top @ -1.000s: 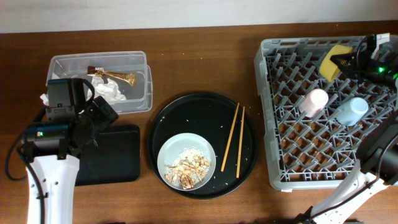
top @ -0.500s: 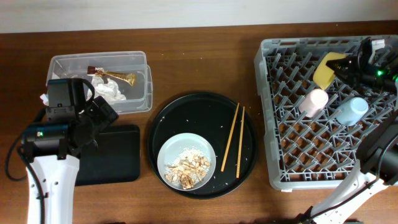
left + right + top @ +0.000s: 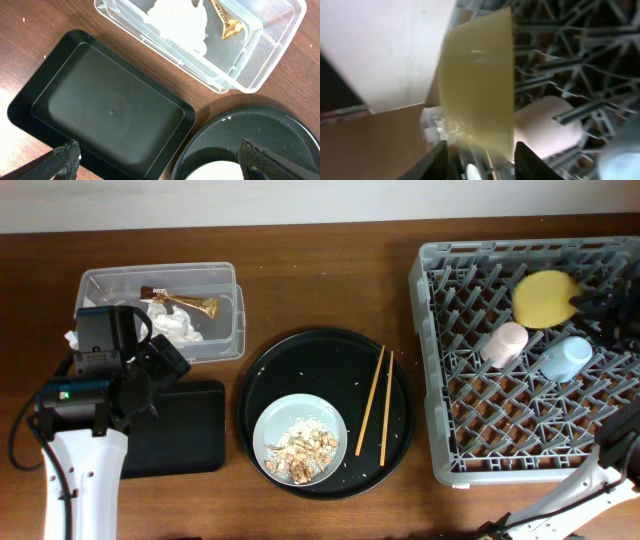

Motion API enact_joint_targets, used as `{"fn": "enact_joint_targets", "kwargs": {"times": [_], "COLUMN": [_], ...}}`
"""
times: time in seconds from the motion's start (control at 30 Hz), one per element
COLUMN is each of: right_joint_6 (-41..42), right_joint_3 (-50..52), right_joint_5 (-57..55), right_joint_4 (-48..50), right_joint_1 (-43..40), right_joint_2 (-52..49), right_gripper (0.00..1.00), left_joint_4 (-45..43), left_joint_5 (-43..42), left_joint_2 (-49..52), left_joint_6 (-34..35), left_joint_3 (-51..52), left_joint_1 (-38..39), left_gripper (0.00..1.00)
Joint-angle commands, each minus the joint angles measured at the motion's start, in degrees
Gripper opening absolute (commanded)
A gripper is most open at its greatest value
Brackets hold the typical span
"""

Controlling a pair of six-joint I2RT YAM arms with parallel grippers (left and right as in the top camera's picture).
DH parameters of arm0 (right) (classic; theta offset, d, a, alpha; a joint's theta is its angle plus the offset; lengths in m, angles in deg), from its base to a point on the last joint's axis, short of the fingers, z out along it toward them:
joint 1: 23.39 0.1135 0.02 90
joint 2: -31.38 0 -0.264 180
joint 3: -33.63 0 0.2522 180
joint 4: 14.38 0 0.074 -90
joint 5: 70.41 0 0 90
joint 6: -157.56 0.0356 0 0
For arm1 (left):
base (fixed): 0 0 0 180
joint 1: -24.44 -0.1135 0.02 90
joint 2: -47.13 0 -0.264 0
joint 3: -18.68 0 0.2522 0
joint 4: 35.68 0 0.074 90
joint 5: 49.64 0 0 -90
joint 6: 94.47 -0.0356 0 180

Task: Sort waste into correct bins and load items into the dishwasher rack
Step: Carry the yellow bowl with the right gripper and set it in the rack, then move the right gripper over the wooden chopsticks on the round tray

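Observation:
The yellow-green bowl [image 3: 545, 298] lies tilted in the back right of the grey dishwasher rack [image 3: 425, 380], next to the pink cup [image 3: 503, 343] and the light blue cup [image 3: 565, 358]. My right gripper [image 3: 481, 161] is open, at the bowl's right edge, with the light blue cup just in front of it. The grey plate [image 3: 300, 420] holds rice and brown scraps [image 3: 300, 450]. The chopsticks [image 3: 375, 402] lie beside it. The clear tub [image 3: 225, 310] holds the napkin [image 3: 178, 328] and the gold wrapper [image 3: 190, 305]. My left gripper [image 3: 160, 160] is open and empty above the black rectangular tray [image 3: 110, 107].
The plate and chopsticks rest on a large round black tray [image 3: 400, 380] at the table's middle. Loose rice grains dot that tray. The clear tub [image 3: 260, 65] stands just behind the rectangular tray. The rack's front half holds only pegs.
My right gripper has let go of the bowl and drawn back right, nearly out of the overhead view. The bowl has tipped flatter in the rack. The left arm has not moved.

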Motion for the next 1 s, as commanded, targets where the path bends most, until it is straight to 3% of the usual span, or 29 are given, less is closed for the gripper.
{"fn": "enact_joint_targets", "kwargs": {"times": [0.0, 0.13, 0.37, 0.4, 0.43, 0.53, 0.7, 0.77, 0.9, 0.93, 0.97], "right_joint_6": [2.1, 10.8, 10.4, 10.4, 10.4, 10.5, 10.5, 10.8, 22.0, 24.6, 26.1], "right_joint_3": [-3.6, -8.7, -11.9, -11.8, -11.8, -11.8, -11.9, -11.9, -11.9, -11.9, -11.9], "right_joint_5": [-6.1, -19.0, -18.9, -20.8, -23.2, -34.1, -34.5, -34.7, -39.9, -41.7, -43.6], "right_joint_4": [-1.4, -1.6, -1.0, -1.0, -0.9, 0.1, -7.5, -9.3, -8.1, -7.7, -7.7], "right_joint_1": [0.4, 0.4, 3.3, 4.5, 5.8, 15.0, 29.6, 38.6, 52.7, 56.2, 58.8], "right_joint_2": [2.5, 8.2, 15.2, 15.1, 14.9, 12.8, 13.6, 13.7, 13.6, 13.6, 13.5], "right_gripper": [0.41, 0.42, 0.42, 0.39, 0.30, 0.13, 0.13, 0.23, 0.38, 0.51, 0.83], "left_joint_4": [-0.1, -0.1, -0.1, -0.1, -0.1, -0.1, -0.1, -0.1, -0.1, -0.1, -0.1], "left_joint_5": [0.8, 0.8, 0.8, 0.8, 0.8, 0.8, 0.8, 0.8, 0.8, 0.8, 0.8], "left_joint_2": [-0.6, -0.6, -0.6, -0.6, -0.6, -0.6, -0.6, -0.6, -0.6, -0.6, -0.6], "left_joint_6": [0.4, 0.4, 0.4, 0.4, 0.4, 0.4, 0.4, 0.4, 0.4, 0.4, 0.4], "left_joint_3": [0.0, 0.0, 0.0, 0.0, 0.0, 0.0, 0.0, 0.0, 0.0, 0.0, 0.0], "left_joint_1": [-0.2, -0.2, -0.2, -0.2, -0.2, -0.2, -0.2, -0.2, -0.2, -0.2, -0.2], "left_gripper": [0.99, 0.99, 0.99, 0.99, 0.99, 0.99, 0.99, 0.99, 0.99, 0.99, 0.99]}}
